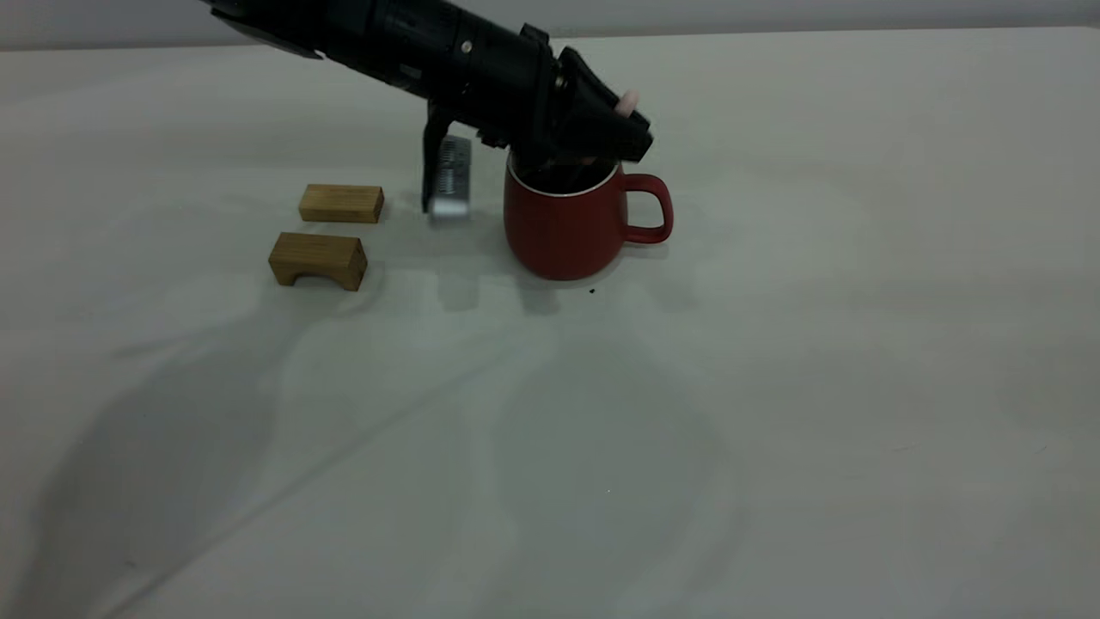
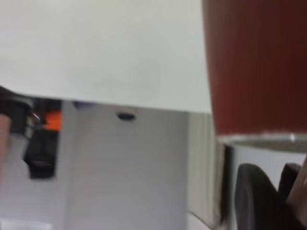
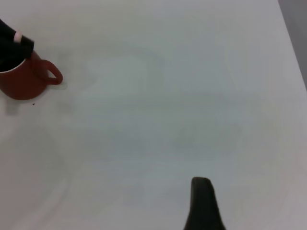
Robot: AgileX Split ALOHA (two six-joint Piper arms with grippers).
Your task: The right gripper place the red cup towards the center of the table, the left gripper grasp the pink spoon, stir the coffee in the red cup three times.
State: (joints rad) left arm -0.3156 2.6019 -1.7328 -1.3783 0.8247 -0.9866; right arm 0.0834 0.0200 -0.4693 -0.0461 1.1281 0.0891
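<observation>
The red cup [image 1: 563, 228] stands upright on the table [image 1: 773, 361], a little back of its middle, with its handle pointing right. My left gripper [image 1: 571, 168] reaches down into the cup's mouth and is opening to let go of the pink spoon [image 1: 628, 101]. Only the pale pink end of its handle shows above the gripper. The spoon's bowl and most of the dark coffee [image 1: 550, 179] are hidden by the black fingers. The left wrist view has the cup's red wall [image 2: 254, 67] very close. The right wrist view shows the cup [image 3: 21, 81] far off and one lone finger [image 3: 204, 201] of my right gripper over bare table.
Two small wooden blocks [image 1: 341, 204] [image 1: 318, 260] lie left of the cup. A silver-grey block on the left arm [image 1: 449, 180] hangs between them and the cup. A tiny dark speck [image 1: 592, 291] lies in front of the cup.
</observation>
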